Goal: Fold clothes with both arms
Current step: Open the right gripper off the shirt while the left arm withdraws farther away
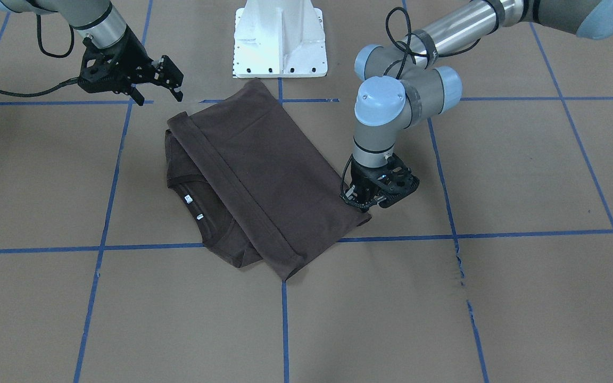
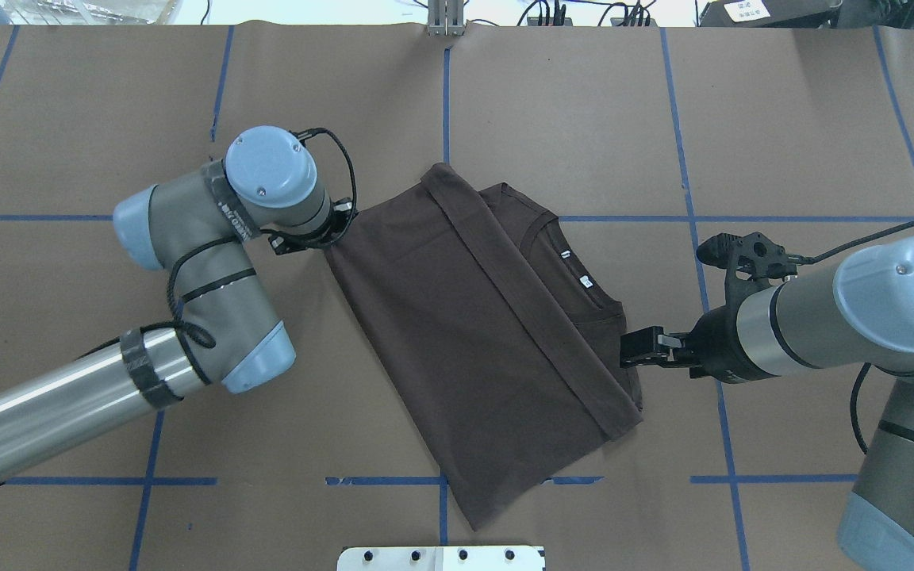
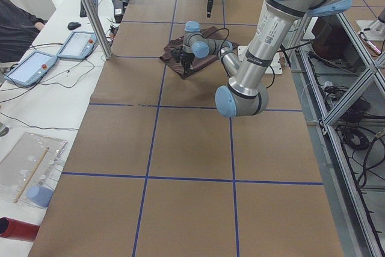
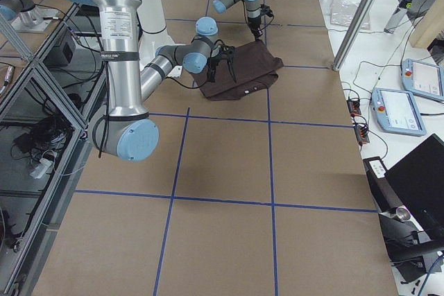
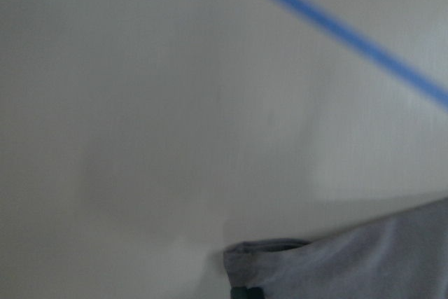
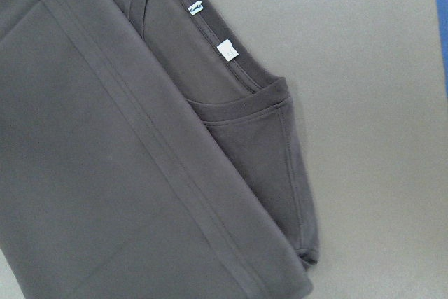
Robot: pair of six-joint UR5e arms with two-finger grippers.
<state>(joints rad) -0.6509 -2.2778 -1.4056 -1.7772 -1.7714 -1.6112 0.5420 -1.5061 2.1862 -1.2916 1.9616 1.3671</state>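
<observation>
The dark brown T-shirt lies folded on the brown table, its hem band laid diagonally over the collar half, with the white neck tags showing. It also shows in the overhead view and the right wrist view. My left gripper is down at the shirt's far corner and looks shut on it. The blurred left wrist view shows that fabric corner. My right gripper is open and empty, raised beside the collar-side sleeve edge, and shows in the overhead view.
The white pedestal base stands at the robot side just behind the shirt. Blue tape lines grid the brown paper. Tablets and cables lie on the side bench. A metal frame borders the table.
</observation>
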